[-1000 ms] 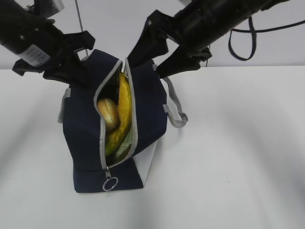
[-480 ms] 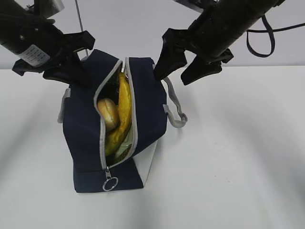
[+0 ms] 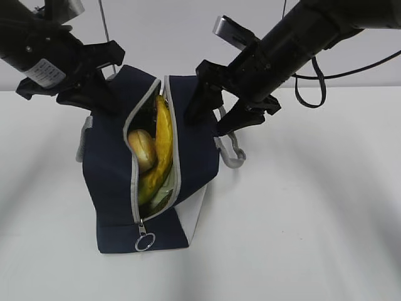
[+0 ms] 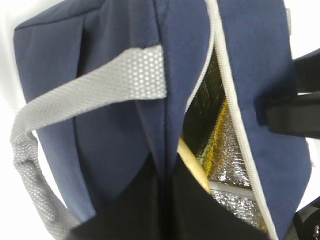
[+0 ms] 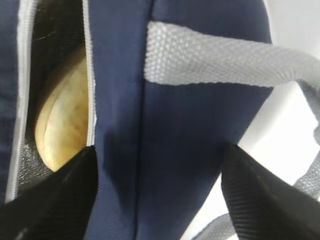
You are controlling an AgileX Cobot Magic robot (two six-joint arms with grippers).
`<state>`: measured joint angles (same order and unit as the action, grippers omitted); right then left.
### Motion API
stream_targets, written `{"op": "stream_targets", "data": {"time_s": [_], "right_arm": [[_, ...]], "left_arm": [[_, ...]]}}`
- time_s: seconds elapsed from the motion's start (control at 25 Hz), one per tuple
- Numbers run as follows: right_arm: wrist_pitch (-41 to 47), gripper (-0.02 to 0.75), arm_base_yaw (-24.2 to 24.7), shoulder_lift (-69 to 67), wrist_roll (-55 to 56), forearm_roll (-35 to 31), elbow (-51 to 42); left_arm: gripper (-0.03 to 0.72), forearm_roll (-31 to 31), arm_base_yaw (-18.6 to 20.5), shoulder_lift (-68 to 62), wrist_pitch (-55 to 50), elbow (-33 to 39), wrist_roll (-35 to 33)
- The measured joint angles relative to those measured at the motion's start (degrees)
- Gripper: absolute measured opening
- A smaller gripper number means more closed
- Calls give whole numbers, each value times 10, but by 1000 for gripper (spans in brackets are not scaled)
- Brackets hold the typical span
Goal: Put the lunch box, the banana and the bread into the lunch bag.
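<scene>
Outside, the bag [image 3: 150, 182] stands on the white table [image 3: 313, 207], its zipper slit running from the far top edge down toward the ring pull [image 3: 145, 241] at the near end. Within the slit the banana [image 3: 164, 141] lies lengthwise along the opening, one end up at the far side, the other lower and nearer; the bread [image 3: 142, 149] sits just to its left, and a bit of pale green, perhaps the lunch box [image 3: 164, 188], shows beneath them. The left gripper [image 3: 100, 84] is at the bag's upper left edge, pressed together on the fabric there. The right gripper [image 3: 216, 110] has its jaws spread, straddling the bag's right side by the grey handle [image 3: 230, 141]. From the left wrist, the bag's navy panel [image 4: 125, 125] fills the view, a handle strap [image 4: 95, 90] crosses it, and the silver lining [image 4: 225, 150] shows through the open slit with a sliver of yellow banana [image 4: 192, 167]. From the right wrist, two dark fingers [image 5: 55, 195] stand wide apart on either side of the navy fabric, the bread [image 5: 62, 125] visible through the slit at left.
</scene>
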<state>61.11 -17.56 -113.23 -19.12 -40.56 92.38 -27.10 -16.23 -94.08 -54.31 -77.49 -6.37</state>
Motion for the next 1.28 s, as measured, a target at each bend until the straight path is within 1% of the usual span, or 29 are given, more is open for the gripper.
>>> {"op": "stream_targets", "data": {"time_s": [0.08, 0.12, 0.2, 0.28, 0.32, 0.4, 0.6, 0.76, 1.0, 1.12, 1.28], "right_arm": [[0, 495, 0, -7, 0, -11, 0], [0, 440, 0, -9, 0, -17, 0], [0, 301, 0, -14, 0, -26, 0], [0, 133, 0, -14, -6, -39, 0], [1, 65, 0, -14, -10, -43, 0], [4, 6, 0, -14, -15, -45, 0], [31, -7, 0, -14, -20, -47, 7], [41, -8, 0, -3, -21, -34, 9], [60, -9, 0, 50, 15, 51, 9], [66, -11, 0, 77, 32, 88, 9], [71, -11, 0, 103, 56, 132, 15]], "left_arm": [[-3, 0, 0, 0, 0, 0, 0], [-3, 0, 0, 0, 0, 0, 0], [-3, 0, 0, 0, 0, 0, 0], [-3, 0, 0, 0, 0, 0, 0], [-3, 0, 0, 0, 0, 0, 0], [-3, -3, 0, 0, 0, 0, 0], [-3, -26, 0, 0, 1, 0, 0], [-3, -75, 0, 0, 3, 0, -13], [-3, -151, -2, 0, 14, 0, -49], [-3, -155, -17, -1, 26, -7, -52], [-3, -156, -50, -9, 50, -30, -54]]}}
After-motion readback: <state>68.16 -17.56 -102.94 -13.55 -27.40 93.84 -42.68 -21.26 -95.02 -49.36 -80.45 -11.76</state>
